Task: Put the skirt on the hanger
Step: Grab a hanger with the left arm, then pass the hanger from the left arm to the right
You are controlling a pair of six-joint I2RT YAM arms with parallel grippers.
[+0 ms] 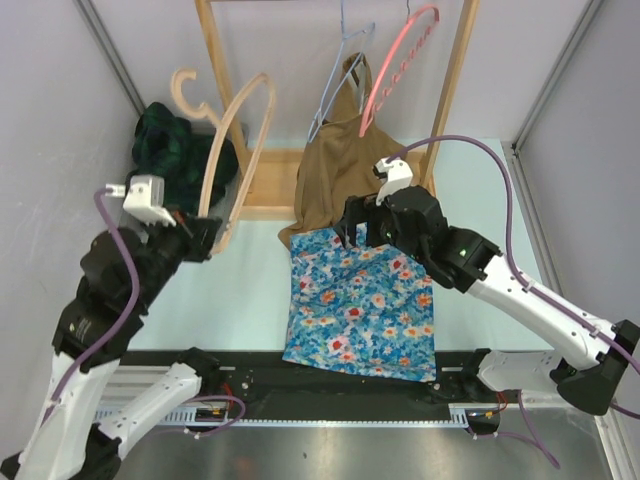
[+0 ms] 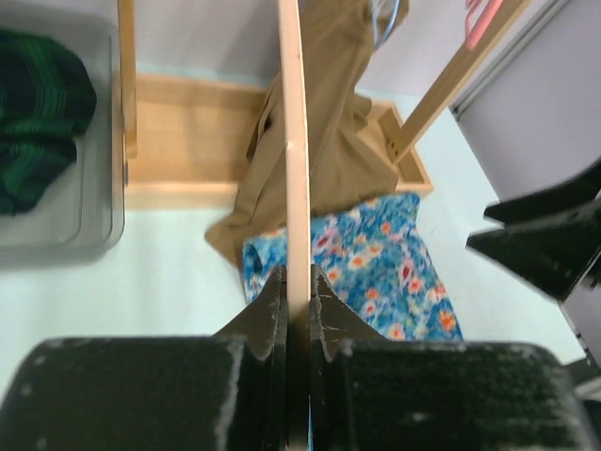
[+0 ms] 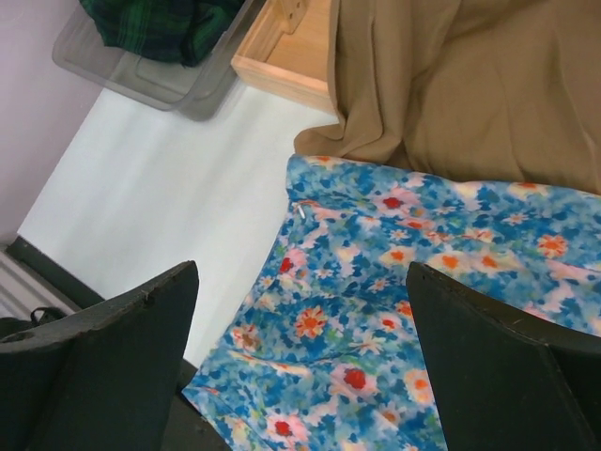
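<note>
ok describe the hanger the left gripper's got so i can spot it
Find the wooden rack at the back of the table. At its left post, the wooden hanger is clamped in the left gripper; it is broad pale wood, unlike the thin blue hanger and pink hanger hanging there.

I see a pale green table (image 1: 240, 300) enclosed by plain grey walls (image 1: 50, 100). A wooden rack frame (image 1: 450, 90) stands at its far edge, beside a clear plastic bin (image 3: 141, 83). Lighting is even.
</note>
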